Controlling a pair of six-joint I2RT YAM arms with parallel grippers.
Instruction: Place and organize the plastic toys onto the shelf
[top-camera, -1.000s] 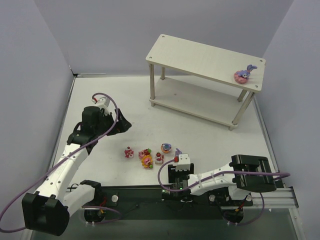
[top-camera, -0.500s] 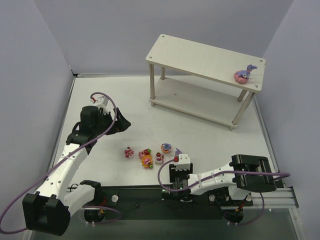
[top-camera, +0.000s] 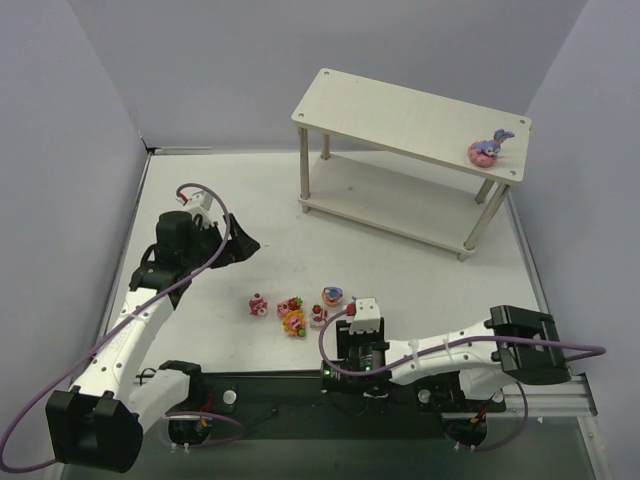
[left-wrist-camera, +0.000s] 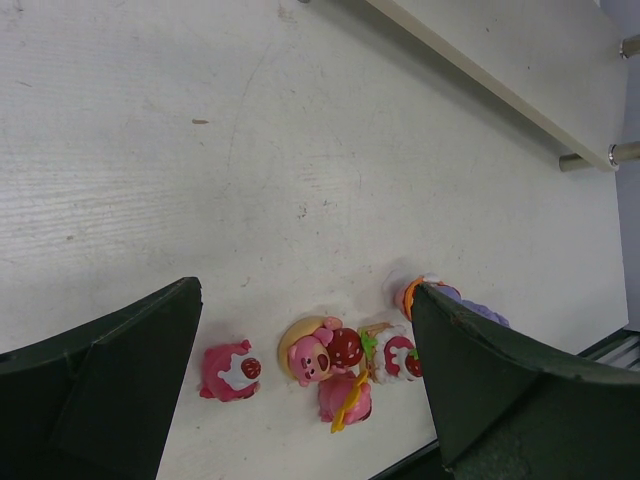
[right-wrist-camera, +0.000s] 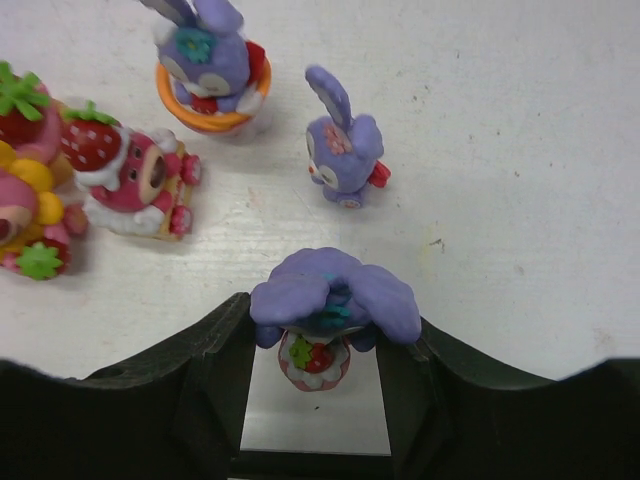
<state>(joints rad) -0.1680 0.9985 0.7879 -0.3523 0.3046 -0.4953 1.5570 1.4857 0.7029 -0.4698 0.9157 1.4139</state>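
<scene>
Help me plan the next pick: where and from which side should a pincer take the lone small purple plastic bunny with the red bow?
Grip the small purple plastic bunny with the red bow across its round head, coming down from above. It seems to stand upright with nothing touching it, and its thin raised ear would likely slip.

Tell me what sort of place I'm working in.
Probably a lab test cell: plain lavender walls enclose a white tabletop holding a pale wooden two-tier shelf and small plastic toy figurines.
</scene>
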